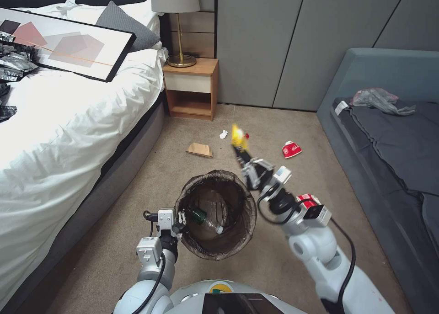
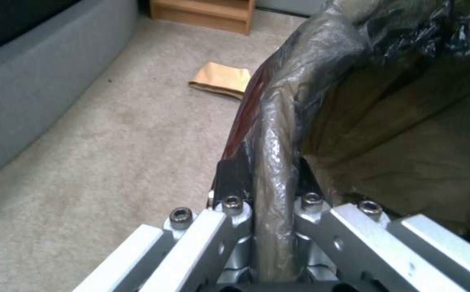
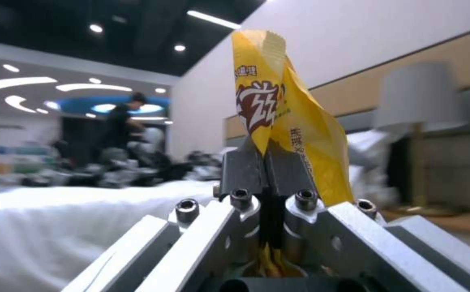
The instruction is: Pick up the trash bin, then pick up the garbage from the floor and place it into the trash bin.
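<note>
The left claw (image 1: 182,219) clamps the lined rim of the trash bin (image 1: 217,213), which already holds a bottle (image 1: 201,217). Just right, the right claw (image 1: 242,156) pinches a yellow wrapper (image 1: 238,138) aloft. Brown paper bag (image 1: 200,150), white scrap (image 1: 223,134) and red cup (image 1: 291,149) remain on the floor.

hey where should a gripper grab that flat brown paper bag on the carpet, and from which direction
Judging by its pose, come straight down on the paper bag and pinch one of its edges, perhaps the end nearer the bin. It lies flat on the carpet, so a side approach finds nothing to close on. Both grippers are busy: the left gripper clamps the bin's rim and the right gripper holds a yellow wrapper.
</note>
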You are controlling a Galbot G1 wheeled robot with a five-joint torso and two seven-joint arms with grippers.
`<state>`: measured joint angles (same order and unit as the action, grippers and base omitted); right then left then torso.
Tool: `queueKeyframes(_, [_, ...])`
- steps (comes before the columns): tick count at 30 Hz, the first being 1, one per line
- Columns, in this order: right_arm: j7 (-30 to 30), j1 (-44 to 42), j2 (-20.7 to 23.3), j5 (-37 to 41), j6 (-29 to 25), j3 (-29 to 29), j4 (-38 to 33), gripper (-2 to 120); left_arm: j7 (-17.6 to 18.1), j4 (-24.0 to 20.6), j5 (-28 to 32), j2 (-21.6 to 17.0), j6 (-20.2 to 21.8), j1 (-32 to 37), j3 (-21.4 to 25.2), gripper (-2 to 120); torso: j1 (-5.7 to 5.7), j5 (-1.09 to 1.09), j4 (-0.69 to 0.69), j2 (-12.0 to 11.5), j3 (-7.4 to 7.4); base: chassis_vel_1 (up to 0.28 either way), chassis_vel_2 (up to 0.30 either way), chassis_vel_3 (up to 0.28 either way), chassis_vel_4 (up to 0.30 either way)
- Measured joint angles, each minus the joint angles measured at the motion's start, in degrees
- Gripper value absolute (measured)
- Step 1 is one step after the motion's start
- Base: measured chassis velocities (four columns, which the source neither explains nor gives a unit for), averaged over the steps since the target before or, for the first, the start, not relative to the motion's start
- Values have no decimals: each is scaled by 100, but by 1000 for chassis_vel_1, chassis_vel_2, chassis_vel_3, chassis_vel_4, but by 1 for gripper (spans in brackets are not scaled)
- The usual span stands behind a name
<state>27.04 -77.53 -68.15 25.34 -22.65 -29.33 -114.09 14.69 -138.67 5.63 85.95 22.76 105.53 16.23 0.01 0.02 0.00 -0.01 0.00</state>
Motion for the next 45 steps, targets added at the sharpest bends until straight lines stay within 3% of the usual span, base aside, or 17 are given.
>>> queueKeyframes(3, [-185,-16,129,205,173,442,-589,0,-16,16,24,-2,16,-2,-72,2,0,-5,1,0,-1,0,0,0,0])
queueKeyframes(6, [-444,-106,413,469,581,1686,-1362,0,-42,48,31,5,47,-2,-216,2,0,-3,-1,0,0,0,0,0,0])
queueKeyframes(7, [-444,-106,413,469,581,1686,-1362,0,-42,48,31,5,47,-2,-216,2,0,-3,-1,0,0,0,0,0,0])
queueKeyframes(10, [-487,-113,534,230,686,2604,-1169,0,-49,69,11,48,58,-14,-307,2,-1,-2,0,1,0,0,0,0,0])
queueKeyframes(13, [-479,-134,457,-84,590,2901,-719,0,-50,72,-5,68,58,-14,-322,2,0,-2,0,0,0,0,0,0,0])
queueKeyframes(21, [-337,-510,344,-638,208,3027,-128,0,-50,74,-2,89,54,-39,-287,2,-1,-2,-1,1,0,0,0,0,0])
queueKeyframes(29, [-135,-717,273,-993,-158,2698,317,0,-47,58,5,79,53,-45,-250,2,-1,-2,0,1,0,0,0,0,0])
queueKeyframes(45, [-93,-804,319,-1130,-193,2431,184,58,-43,12,28,89,60,-45,-192,2,-1,-2,0,1,0,0,0,0,0])
